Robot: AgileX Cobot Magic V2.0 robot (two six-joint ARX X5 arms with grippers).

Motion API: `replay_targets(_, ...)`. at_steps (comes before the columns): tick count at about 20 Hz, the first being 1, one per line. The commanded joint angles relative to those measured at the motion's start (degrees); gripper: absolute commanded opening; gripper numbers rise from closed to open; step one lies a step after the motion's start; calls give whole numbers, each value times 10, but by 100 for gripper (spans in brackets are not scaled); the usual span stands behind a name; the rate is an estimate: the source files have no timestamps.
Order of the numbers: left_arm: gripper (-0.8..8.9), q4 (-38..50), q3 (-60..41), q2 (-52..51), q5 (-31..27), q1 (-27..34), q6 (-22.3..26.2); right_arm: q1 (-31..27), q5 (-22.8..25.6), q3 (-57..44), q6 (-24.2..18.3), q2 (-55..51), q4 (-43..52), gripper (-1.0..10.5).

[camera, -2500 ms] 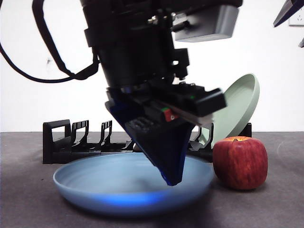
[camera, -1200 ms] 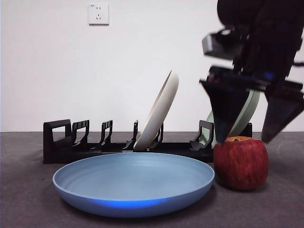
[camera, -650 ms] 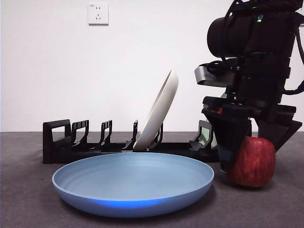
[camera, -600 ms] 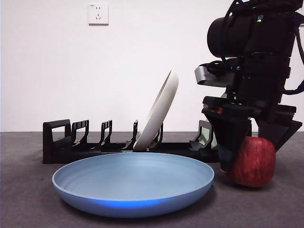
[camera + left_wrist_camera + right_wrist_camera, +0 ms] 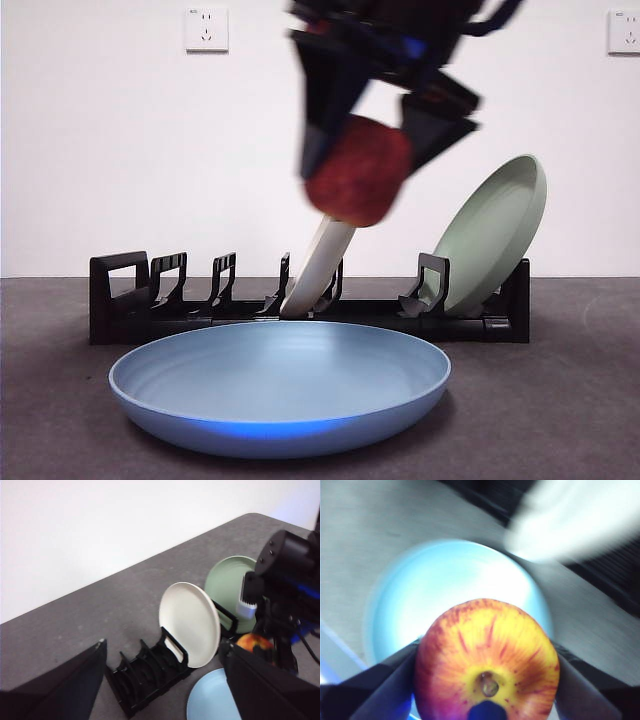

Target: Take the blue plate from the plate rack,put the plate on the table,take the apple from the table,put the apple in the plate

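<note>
The blue plate (image 5: 280, 385) lies flat on the dark grey table (image 5: 560, 420) in front of the black plate rack (image 5: 130, 300). My right gripper (image 5: 370, 130) is shut on the dark red apple (image 5: 358, 172) and holds it high above the plate, blurred by motion. In the right wrist view the apple (image 5: 487, 680) sits between the jaws, with the blue plate (image 5: 445, 595) below it. My left gripper (image 5: 165, 690) is open and empty, high up; its view shows the rack (image 5: 150, 665), part of the blue plate (image 5: 212, 700) and the apple (image 5: 254, 642).
A cream plate (image 5: 320, 265) and a pale green plate (image 5: 495, 235) stand in the rack's slots. The rack's left slots hold nothing. A white wall with two sockets stands behind the table.
The right gripper has lifted the apple off the table at the right and carried it up and left, over the blue plate. The pale green plate shows again.
</note>
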Motion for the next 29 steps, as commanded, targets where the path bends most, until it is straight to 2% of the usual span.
replay_targets(1,377,-2,-2,-2,-6,1,-2,28,0,3,6,42,16,-12)
replay_targets(4,376,-12,-2,-2,-20,1,-2,50,10,3,8,101,33,-12)
replay_targets(6,376,-22,-2,-2,-24,1,-2,54,35,3,10,137,33,-12)
replay_targets(11,376,-42,-2,-2,-32,1,-3,54,43,3,10,179,34,14)
replay_targets(12,376,-41,-2,-2,-32,1,-3,54,43,3,10,179,34,87)
replay_targets(15,376,-41,-2,-2,-32,1,-3,53,44,3,14,179,34,486)
replay_targets(16,376,-41,-2,-2,-32,1,-2,52,43,3,14,179,36,547)
replay_targets(22,376,-41,-2,3,-31,1,-3,52,42,10,14,152,38,536)
replay_targets(29,374,-22,-2,31,-31,1,-4,32,45,10,10,-35,-3,531)
